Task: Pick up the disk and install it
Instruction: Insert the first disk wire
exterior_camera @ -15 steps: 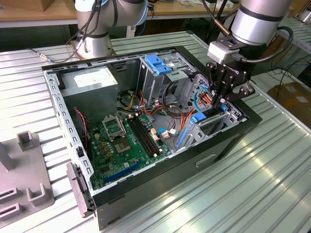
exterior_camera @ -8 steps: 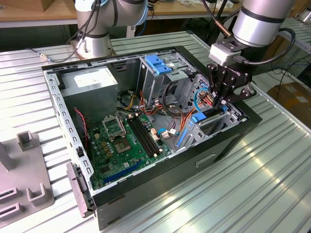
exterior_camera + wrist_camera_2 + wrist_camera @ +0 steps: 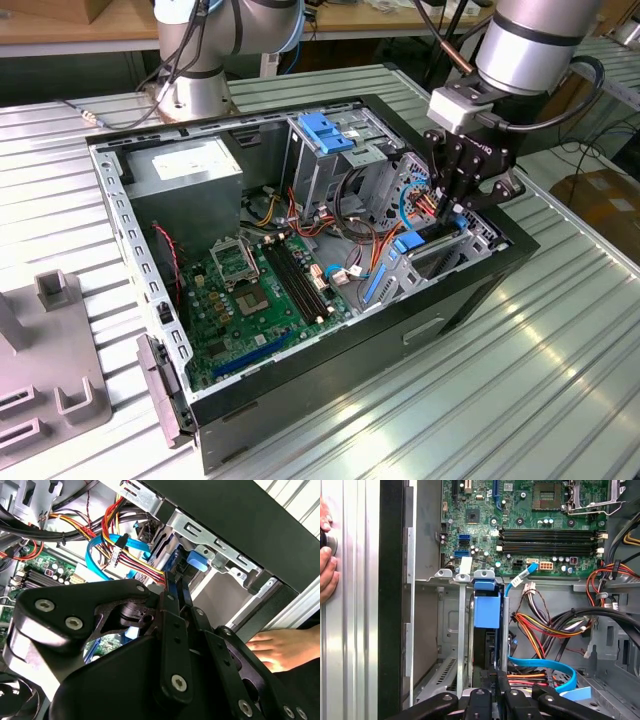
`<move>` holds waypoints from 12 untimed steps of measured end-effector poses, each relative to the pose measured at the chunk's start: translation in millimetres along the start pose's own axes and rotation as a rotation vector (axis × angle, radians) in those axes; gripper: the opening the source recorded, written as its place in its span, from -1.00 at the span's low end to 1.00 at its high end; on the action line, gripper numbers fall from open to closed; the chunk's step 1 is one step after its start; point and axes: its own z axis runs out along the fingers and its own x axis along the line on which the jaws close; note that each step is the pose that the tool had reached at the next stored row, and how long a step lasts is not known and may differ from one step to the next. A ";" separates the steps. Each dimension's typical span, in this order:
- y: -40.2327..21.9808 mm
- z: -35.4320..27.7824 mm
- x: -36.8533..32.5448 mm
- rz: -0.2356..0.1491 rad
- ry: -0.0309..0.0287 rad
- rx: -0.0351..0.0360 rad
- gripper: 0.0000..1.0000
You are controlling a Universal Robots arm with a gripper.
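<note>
disk (image 3: 492, 650): standing on edge in the metal bay straight ahead of my jaws, dark body between blue side rails, a blue tab (image 3: 486, 606) at its far end; in the second wrist view the blue rail (image 3: 176, 587) runs out from between my fingertips.
jaws (image 3: 496, 686): drawn close together on the near edge of the disk, fingers (image 3: 172, 630) flat against its rail; in the exterior view my gripper (image 3: 452, 215) hangs low inside the case at the front corner.
bay (image 3: 462, 630): grey sheet-metal slot around the disk, beside the case's black side wall.
cables: a blue flat cable (image 3: 545, 667) curls just beside my jaws; red, yellow and orange wires (image 3: 540, 625) bunch beyond it.
motherboard (image 3: 530, 525): green, past the bay's far end, with black memory slots.
computer case (image 3: 470, 290): black, lying open on its side on the ribbed metal counter (image 3: 560, 380).
drive cage (image 3: 325, 135): blue handle, farther along the case from my jaws.
power supply (image 3: 185, 170): grey box, at the corner well away from me.
hand (image 3: 326, 560): a person's, resting on the counter just outside the case wall.
</note>
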 end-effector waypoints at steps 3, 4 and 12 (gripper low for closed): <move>0.0 0.0 -0.1 0.000 0.0001 0.0000 -0.67; 0.0 0.0 -0.1 0.000 0.0001 0.0000 -0.67; 0.1 1.8 -0.2 -0.001 -0.0020 0.0001 -0.67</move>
